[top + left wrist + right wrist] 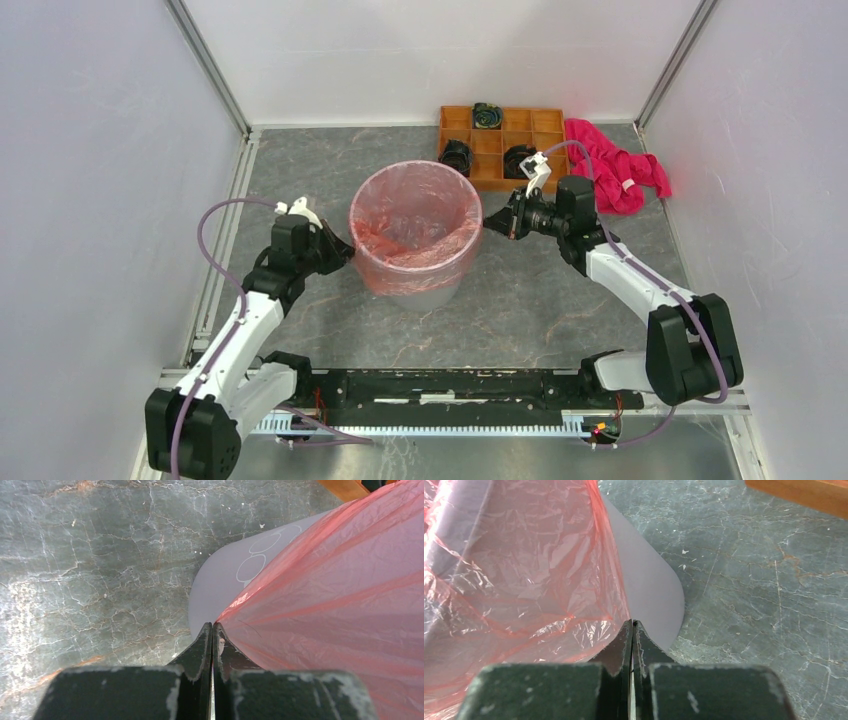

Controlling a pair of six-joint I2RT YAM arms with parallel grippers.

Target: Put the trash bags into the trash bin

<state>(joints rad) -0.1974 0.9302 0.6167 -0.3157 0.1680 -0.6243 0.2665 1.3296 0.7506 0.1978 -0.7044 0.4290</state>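
The light-grey trash bin [425,292] stands upright mid-table. The translucent red-orange trash bag [415,215] lines it, its edge folded over the rim and down the outside. My left gripper [350,248] is at the bin's left rim; in the left wrist view it [213,625] is shut, with the bag [340,595] pulled taut to its tip beside the grey wall [220,580]. My right gripper [487,222] is at the right rim; in the right wrist view it [632,622] is shut, with the bag's edge [524,570] meeting its tip against the bin [649,590].
An orange-brown compartment tray [445,125] with dark items sits behind the bin at the back right. Its edge shows in the right wrist view [804,495]. A magenta-pink cloth [612,165] lies right of the tray. White walls enclose the table on three sides.
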